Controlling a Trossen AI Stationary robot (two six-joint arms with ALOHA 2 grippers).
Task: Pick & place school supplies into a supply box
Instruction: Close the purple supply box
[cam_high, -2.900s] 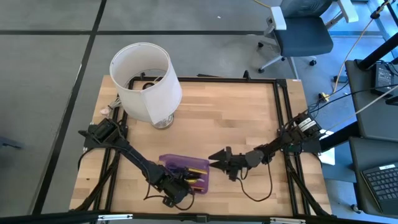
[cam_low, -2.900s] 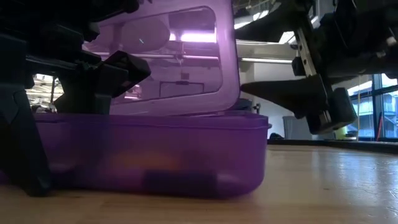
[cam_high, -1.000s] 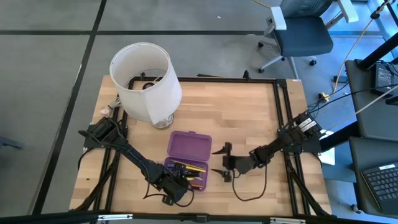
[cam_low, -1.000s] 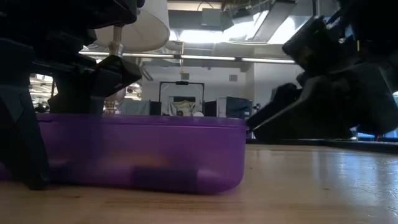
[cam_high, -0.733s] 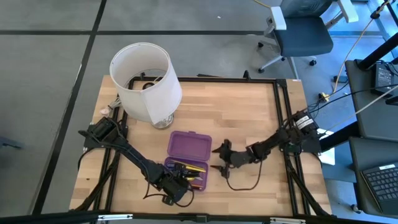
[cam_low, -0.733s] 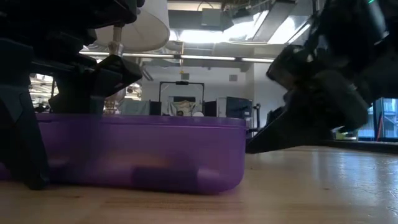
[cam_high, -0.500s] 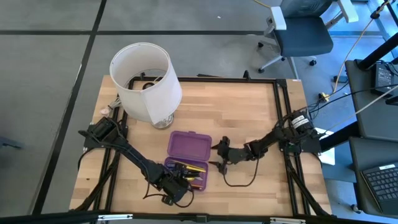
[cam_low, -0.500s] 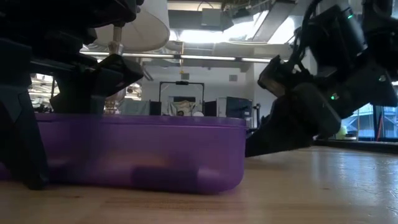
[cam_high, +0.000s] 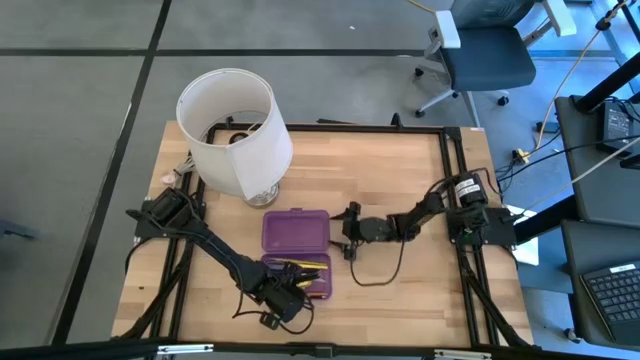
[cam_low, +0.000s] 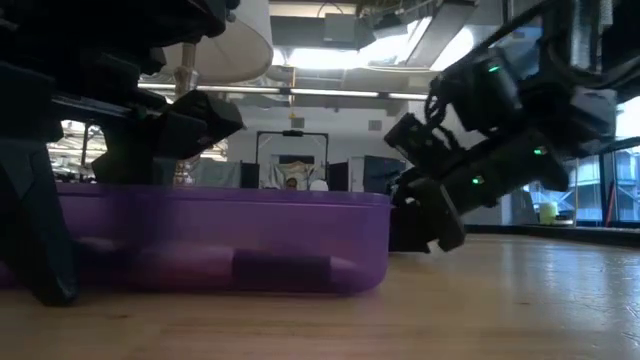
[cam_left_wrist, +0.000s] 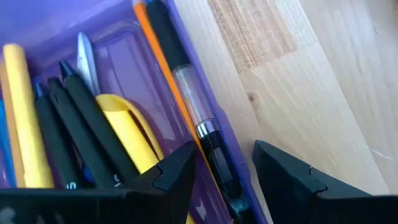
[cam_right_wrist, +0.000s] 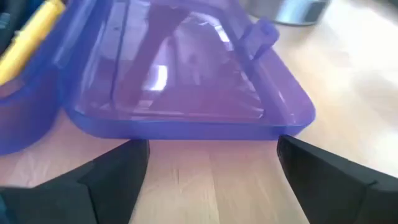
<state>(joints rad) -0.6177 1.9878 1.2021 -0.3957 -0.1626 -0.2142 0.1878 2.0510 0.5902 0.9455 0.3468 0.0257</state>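
The supply box is a translucent purple case lying open. Its tray (cam_high: 322, 288) sits near the table's near edge, and the lid (cam_high: 293, 232) lies flat on the far side of it. The school supplies (cam_high: 296, 268) lie in the tray: yellow pencils, dark pens and a clear-barrelled pen (cam_left_wrist: 93, 124). My left gripper (cam_high: 288, 298) is at the tray's near left part. My right gripper (cam_high: 347, 237) is wide open and low over the table at the lid's right end (cam_right_wrist: 186, 130), fingers pointing left. I cannot tell whether it touches the lid. My left gripper (cam_left_wrist: 224, 155) is on the tray's side wall (cam_left_wrist: 241, 186), one finger inside (cam_left_wrist: 171, 177) over the pens and one outside (cam_left_wrist: 286, 177) over the wood. It comes from above, slanting down. The tray rests flat on the table.
A big white lampshade (cam_high: 235, 130) on a metal base (cam_high: 262, 196) stands at the far left of the table, behind the box. Bare wood lies right of the box and toward the far right corner. A thin black cable (cam_high: 385, 280) loops on the table under my right arm.
My right gripper has moved from beside the tray's right side toward the far edge and the left, ending at the lid's right end, and it has stayed open. The flat lid has slid a little toward the table's left.
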